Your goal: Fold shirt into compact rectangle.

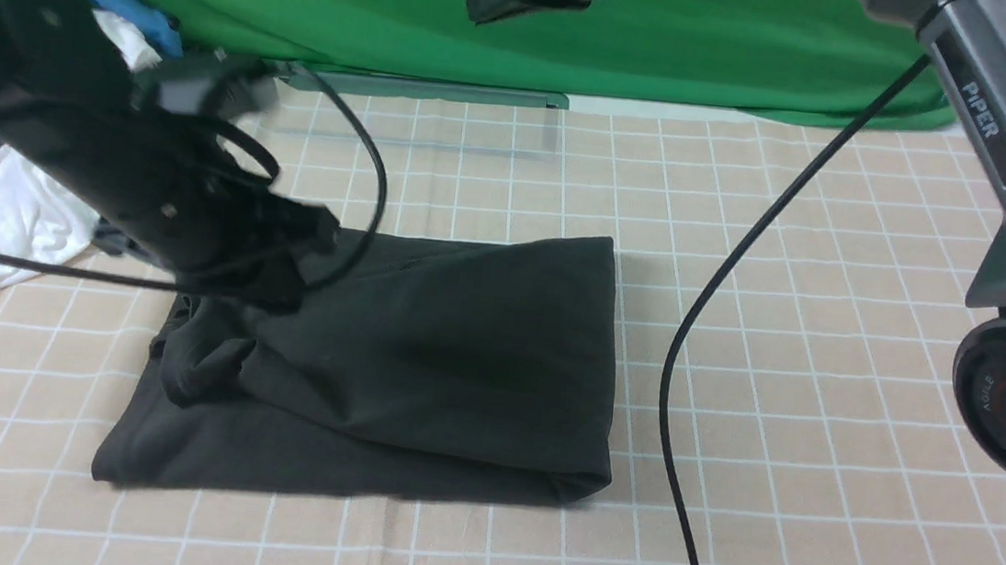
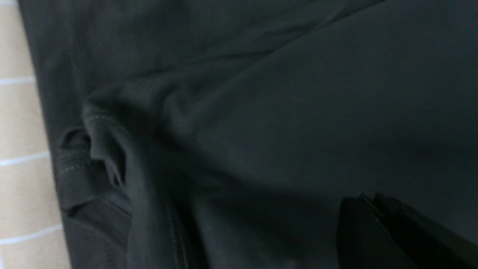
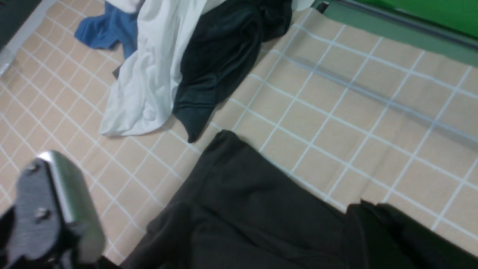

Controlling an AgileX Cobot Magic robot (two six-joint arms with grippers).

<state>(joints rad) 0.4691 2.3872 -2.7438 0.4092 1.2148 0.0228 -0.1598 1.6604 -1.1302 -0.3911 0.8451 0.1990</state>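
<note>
Black shirt [image 1: 422,358] lay folded mid-table on the checked cloth [image 1: 829,351], bunched at its left edge. Left gripper [image 1: 284,252] hovered low over that bunched edge, blurry, couldn't tell whether clenched. Right gripper [image 3: 209,224] nearly closed above the shirt's far corner, grasping nothing.

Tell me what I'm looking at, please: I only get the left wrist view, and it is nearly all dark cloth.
Observer: That is a black shirt, folded into a rough rectangle on a beige checked tablecloth.
Operator: Is the fold neat?
Observer: Not fully. In the front view the shirt's left end is bunched and rumpled under the left arm, while its right edge lies straight.
Operator: Are there other clothes?
Observer: Yes. The right wrist view shows a pile beside it: a white garment, a dark one and a blue one.
</note>
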